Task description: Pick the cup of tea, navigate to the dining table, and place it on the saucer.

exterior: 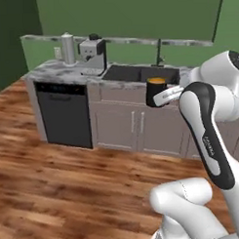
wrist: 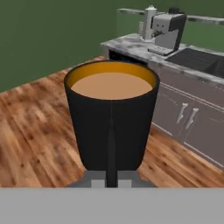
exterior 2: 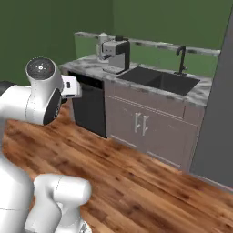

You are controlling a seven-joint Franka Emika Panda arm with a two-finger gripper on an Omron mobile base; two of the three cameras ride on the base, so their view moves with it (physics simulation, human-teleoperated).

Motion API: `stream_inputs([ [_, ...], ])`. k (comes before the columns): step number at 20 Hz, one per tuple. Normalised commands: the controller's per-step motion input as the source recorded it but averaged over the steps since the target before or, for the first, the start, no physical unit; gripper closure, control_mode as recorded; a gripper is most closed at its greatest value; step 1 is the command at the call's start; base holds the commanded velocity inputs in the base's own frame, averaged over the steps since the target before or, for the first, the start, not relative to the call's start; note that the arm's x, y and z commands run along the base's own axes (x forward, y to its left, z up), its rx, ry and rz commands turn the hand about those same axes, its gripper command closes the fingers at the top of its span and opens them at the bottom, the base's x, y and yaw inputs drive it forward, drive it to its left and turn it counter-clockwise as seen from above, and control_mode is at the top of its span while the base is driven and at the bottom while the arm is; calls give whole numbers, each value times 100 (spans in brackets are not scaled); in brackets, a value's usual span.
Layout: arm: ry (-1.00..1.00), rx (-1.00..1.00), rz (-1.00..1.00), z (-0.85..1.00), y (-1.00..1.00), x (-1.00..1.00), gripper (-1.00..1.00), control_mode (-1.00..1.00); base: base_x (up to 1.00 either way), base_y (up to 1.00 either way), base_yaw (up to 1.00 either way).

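The cup of tea (exterior: 154, 92) is a black mug with orange-brown liquid at its rim, held upright in the air above the wooden floor. My gripper (exterior: 164, 96) is shut on it from the side, in front of the sink cabinet. Seen from the hand, the cup of tea (wrist: 111, 118) stands close and level, with my gripper (wrist: 112, 176) closed on its handle. The dining table and the saucer are out of view.
A marbled counter (exterior: 51, 71) carries a dark sink (exterior: 139, 73) with a black faucet (exterior 2: 181, 59), a coffee machine (exterior: 93, 50) and a paper towel roll. Under it are a black dishwasher (exterior: 64, 113) and grey cabinet doors (exterior 2: 145, 125). A tall grey panel (exterior 2: 218, 113) stands at the right.
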Motion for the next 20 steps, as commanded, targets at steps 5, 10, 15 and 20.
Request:
stream_inputs([
  [5,0,0,0,0,0,0,100,100,98,65,-61],
  [10,0,0,0,0,0,0,100,100,90,78,-27],
  [15,0,0,0,0,0,0,100,100,100,100,-26],
  [20,0,0,0,0,0,0,100,100,90,100,-9],
])
